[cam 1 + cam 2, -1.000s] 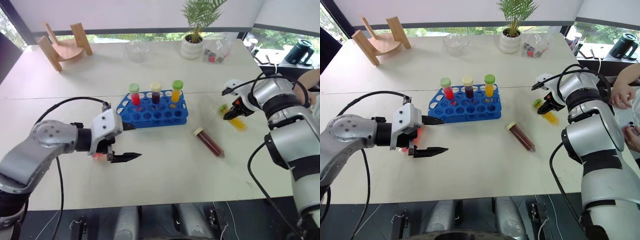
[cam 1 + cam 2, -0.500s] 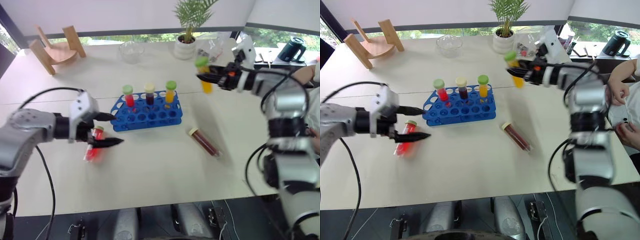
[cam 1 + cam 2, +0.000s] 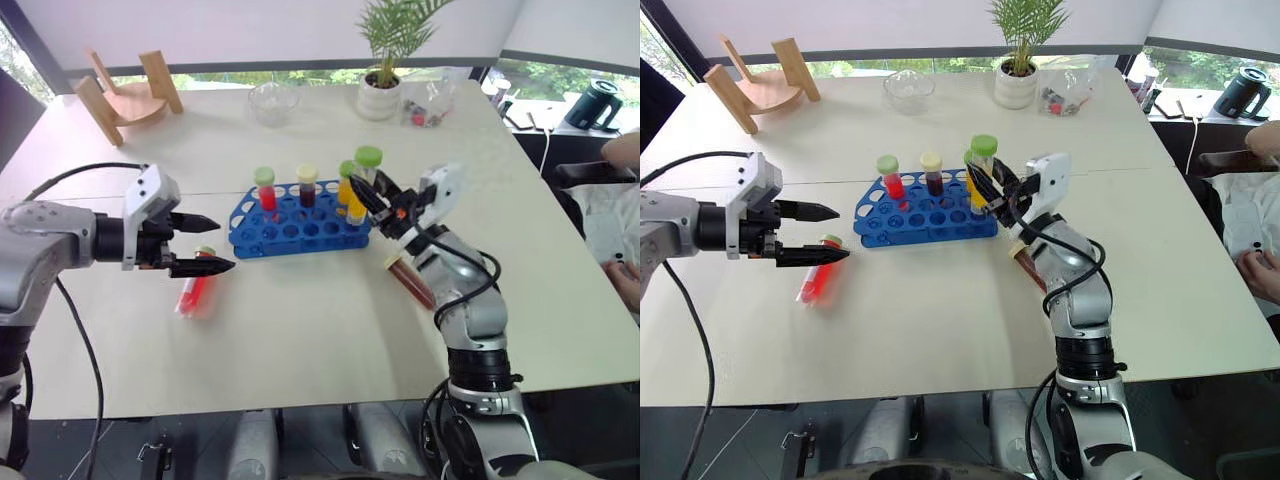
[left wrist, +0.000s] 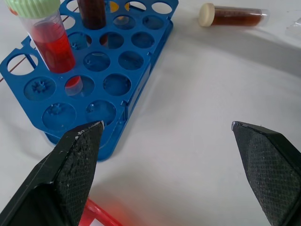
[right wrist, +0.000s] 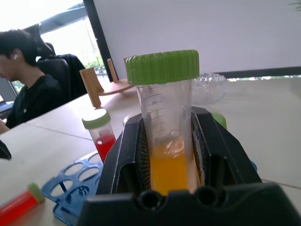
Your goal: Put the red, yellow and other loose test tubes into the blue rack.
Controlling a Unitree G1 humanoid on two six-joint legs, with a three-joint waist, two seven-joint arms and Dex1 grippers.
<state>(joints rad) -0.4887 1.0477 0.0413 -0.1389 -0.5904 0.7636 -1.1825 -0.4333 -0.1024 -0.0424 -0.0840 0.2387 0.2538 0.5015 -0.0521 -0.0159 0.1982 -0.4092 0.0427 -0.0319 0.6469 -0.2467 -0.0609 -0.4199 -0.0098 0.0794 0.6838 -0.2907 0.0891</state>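
Over on the left, the left claw (image 3: 205, 243) hangs just above the table (image 3: 300, 330) with its two black fingers spread wide and nothing between them. Right beside its near fingertip lies the red test tube (image 3: 195, 292), flat on the table with its green cap toward the far side. Moving along, the blue rack (image 3: 300, 220) stands mid-table, and in its far row stand a red-filled tube with a green cap (image 3: 266, 189), a dark tube with a cream cap (image 3: 307, 185) and an orange-filled tube with a green cap (image 3: 345, 184). Just right of that, the right claw (image 3: 372, 196) is clamped on the yellow test tube (image 3: 362, 184), green cap up, held roughly upright over the rack's right end. In the right wrist view fine graduation marks run down its clear wall, with a small mark by them too small to read. On the near right of the rack, a brown test tube (image 3: 412, 281) with a cream cap lies loose on the table, partly behind the right arm.
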